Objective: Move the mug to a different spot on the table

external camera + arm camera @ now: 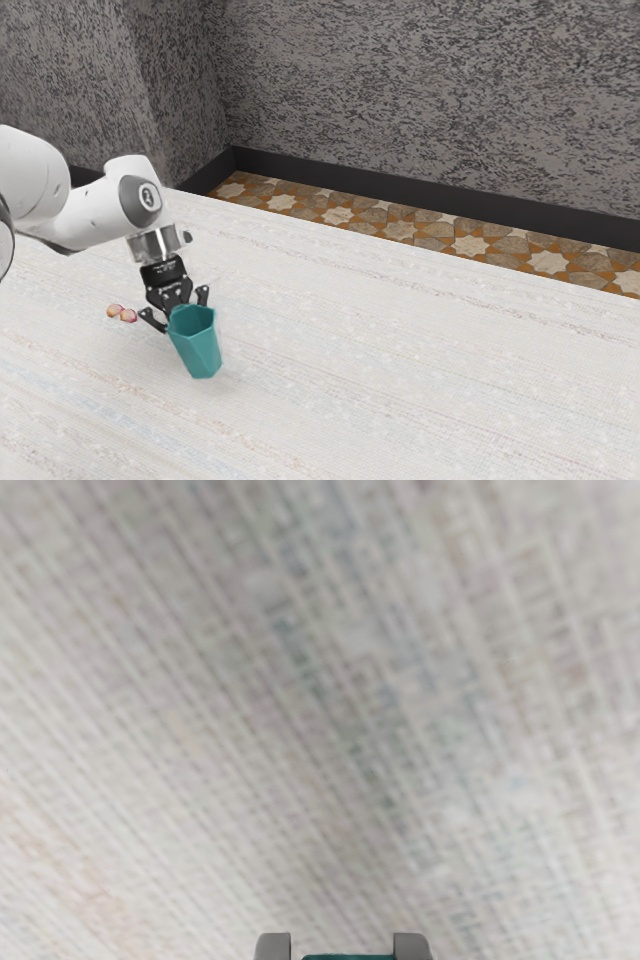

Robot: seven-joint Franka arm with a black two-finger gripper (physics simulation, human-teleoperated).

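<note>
A teal faceted mug [196,344] hangs tilted from my black gripper [180,308] over the near left part of the pale table [400,340]. The fingers stand on either side of the mug's rim, shut on it. Whether the mug's base touches the table I cannot tell. In the wrist view the two grey fingertips [272,946] frame a sliver of the teal mug [340,957], with blurred table surface beyond them.
A small pink and yellow object [123,314] lies on the table just to the exterior view's left of the gripper. The table's far edge runs along a patterned tile floor [470,240] below rough grey walls.
</note>
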